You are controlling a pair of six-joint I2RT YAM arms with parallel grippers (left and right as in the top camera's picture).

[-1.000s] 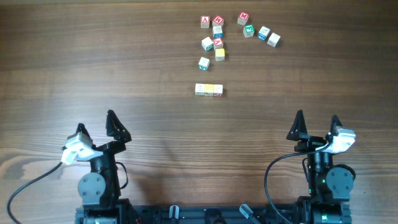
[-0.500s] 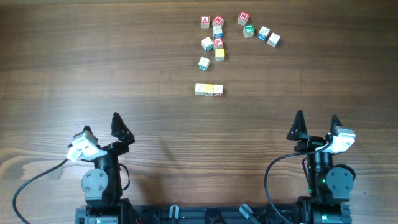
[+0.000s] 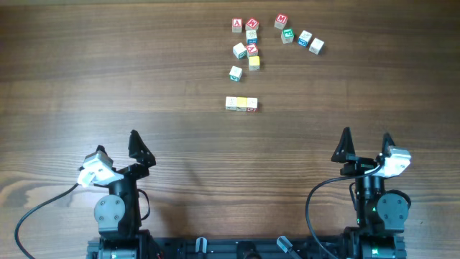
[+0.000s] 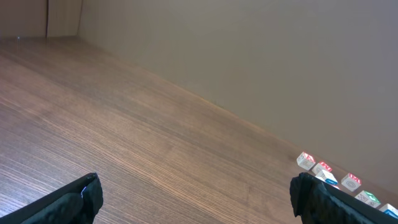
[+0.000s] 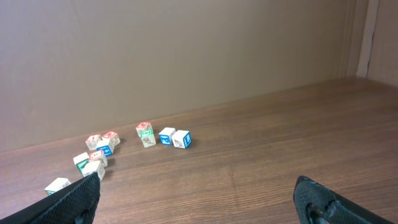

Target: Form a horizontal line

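The horizontal line (image 3: pixel 241 104) is a short straight row of three tiny cubes, pale, yellow and white with red marking, lying mid-table in the overhead view. It does not show in either wrist view. My left gripper (image 3: pixel 115 144) is open and empty near the front edge, far to the row's lower left; it also shows in the left wrist view (image 4: pixel 196 190). My right gripper (image 3: pixel 366 134) is open and empty at the front right, also seen in the right wrist view (image 5: pixel 198 190).
Several loose letter cubes (image 3: pixel 251 39) with red, green or blue marks lie scattered behind the row, more at the right (image 3: pixel 305 39). They show in the right wrist view (image 5: pixel 165 135) and at the left wrist view's lower right (image 4: pixel 323 168). A wall stands behind the table.
My left gripper shifted a little to the right and turned slightly, then stayed still. The right arm and the cubes have not moved.
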